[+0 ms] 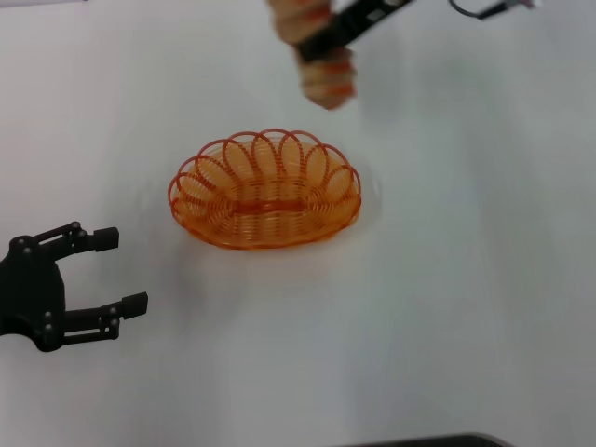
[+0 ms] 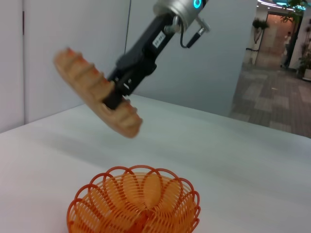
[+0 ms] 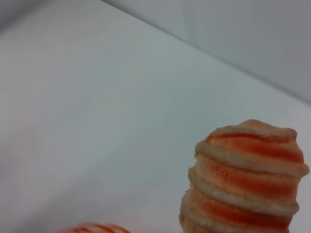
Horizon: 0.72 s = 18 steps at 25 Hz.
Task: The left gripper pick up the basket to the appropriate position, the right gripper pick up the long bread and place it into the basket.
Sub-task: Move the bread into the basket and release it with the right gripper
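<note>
Head view: right gripper (image 1: 328, 45), closed across the ridged long bread (image 1: 326, 82), holds it above the white table (image 1: 466, 279), beyond the oval orange wire basket (image 1: 264, 191). Left gripper (image 1: 112, 270) rests wide open beside the basket, apart from it.

Left wrist view: loaf (image 2: 97, 94) is tilted, clear above the scalloped rim (image 2: 133, 171).

Right wrist view: striped loaf end (image 3: 243, 179).

My left gripper (image 1: 116, 271) rests low at my left side, its two fingers spread wide apart with nothing between them. My right arm reaches forward and is raised above the table; my right gripper (image 2: 112, 93) points downward at a slant, its jaws clamped across the middle of the bread (image 2: 92, 90).
</note>
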{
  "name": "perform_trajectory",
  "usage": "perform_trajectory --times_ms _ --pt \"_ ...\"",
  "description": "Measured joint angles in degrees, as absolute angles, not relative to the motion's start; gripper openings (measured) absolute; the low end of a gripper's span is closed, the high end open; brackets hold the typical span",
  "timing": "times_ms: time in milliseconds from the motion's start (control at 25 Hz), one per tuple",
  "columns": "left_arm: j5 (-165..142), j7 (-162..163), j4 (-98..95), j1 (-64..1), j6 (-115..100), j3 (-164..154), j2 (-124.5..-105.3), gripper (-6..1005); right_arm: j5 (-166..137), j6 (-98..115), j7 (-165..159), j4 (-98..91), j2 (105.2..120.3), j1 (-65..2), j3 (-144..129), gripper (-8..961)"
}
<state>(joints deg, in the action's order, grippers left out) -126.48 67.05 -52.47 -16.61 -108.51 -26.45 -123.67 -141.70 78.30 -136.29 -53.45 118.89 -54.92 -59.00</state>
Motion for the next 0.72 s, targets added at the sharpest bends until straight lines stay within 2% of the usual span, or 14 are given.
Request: perform_trajectory --times_ms 320,720 --pt "-126.06 68.35 -52.14 -16.65 -108.16 -26.36 -123.68 873 -137.36 85.87 -121.56 -53.51 119.41 -58.88 -60.50 449" --pt "-124.38 69.32 -51.85 -17.08 -107.96 -25.66 -123.57 865 -137.82 89.57 -121.25 -53.42 119.53 -59.96 -73.29 366"
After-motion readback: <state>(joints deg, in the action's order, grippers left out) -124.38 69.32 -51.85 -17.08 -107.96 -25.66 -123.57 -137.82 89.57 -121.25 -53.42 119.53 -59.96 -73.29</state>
